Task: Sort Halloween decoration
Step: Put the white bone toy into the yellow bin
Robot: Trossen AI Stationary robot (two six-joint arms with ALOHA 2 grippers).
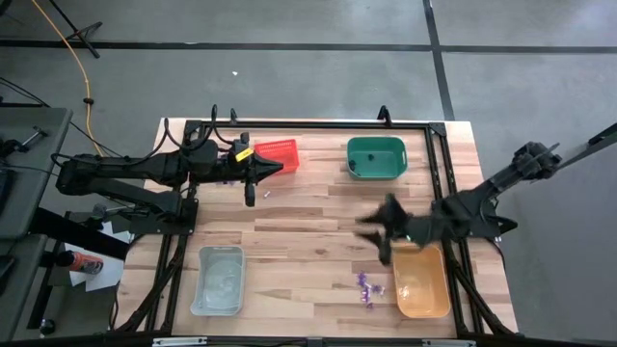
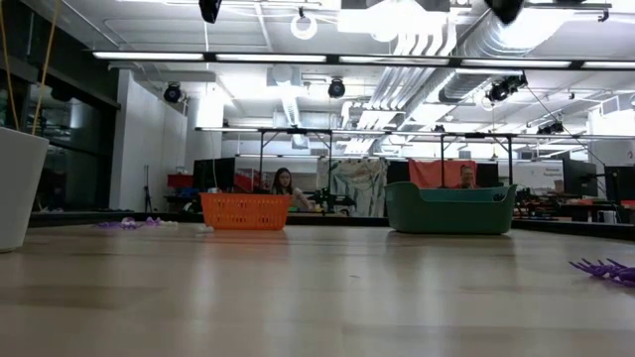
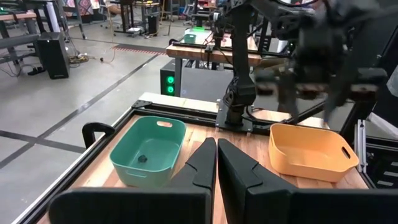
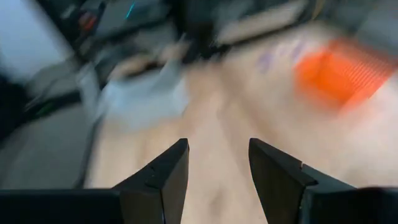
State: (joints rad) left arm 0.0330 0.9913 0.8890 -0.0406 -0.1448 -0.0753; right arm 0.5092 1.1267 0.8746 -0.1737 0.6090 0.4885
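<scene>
Both arms were dark, made of chunky black parts. Left gripper (image 3: pixel 216 163) had smooth, black, pointy fingers.

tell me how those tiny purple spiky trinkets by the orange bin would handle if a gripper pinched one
The purple trinkets look thin and very small beside the orange bin, so probably light and easily scooted when nudged. Their thin spiky outlines suggest they might flex or snag together rather than roll.

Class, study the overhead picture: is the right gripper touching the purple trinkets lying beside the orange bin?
Apart. In the high view the right gripper sits above bare table, a clear stretch of wood separating it from the purple trinkets.
</scene>
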